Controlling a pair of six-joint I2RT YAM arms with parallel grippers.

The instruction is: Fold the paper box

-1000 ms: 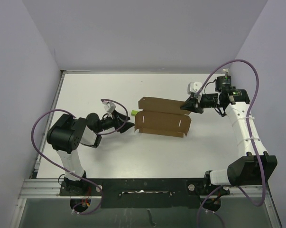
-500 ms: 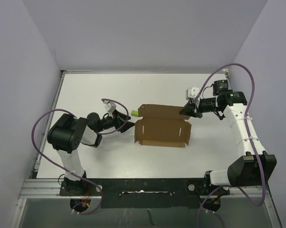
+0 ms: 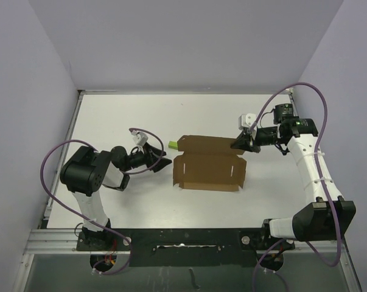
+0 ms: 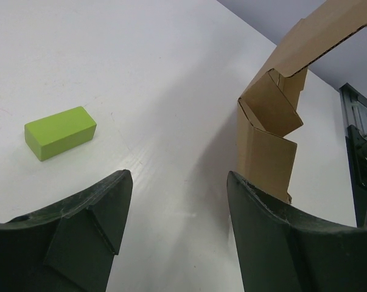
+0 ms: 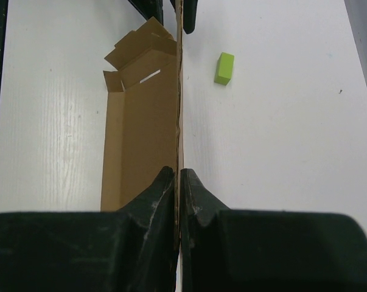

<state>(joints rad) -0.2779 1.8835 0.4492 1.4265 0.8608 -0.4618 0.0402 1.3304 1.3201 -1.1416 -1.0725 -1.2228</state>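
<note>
While overhead obscures it, right wrist shows right hand [image 5: 178, 176] clenched on paper box [image 5: 140, 121] | left hand [image 4: 178, 179] — released

A white table [image 3: 189, 207] with a faint grain was seen, enclosed on 3 sides by plain walls of pale lilac: a left wall [image 3: 25, 91], a back wall [image 3: 189, 42] and a right wall [image 3: 353, 67]. A dark strip [image 3: 73, 121] was set along the table's near edge, and a metal rail [image 3: 49, 242] was fixed across its near edge. The room was lit softly and evenly, and only faint shadows were cast on the tabletop.
</note>
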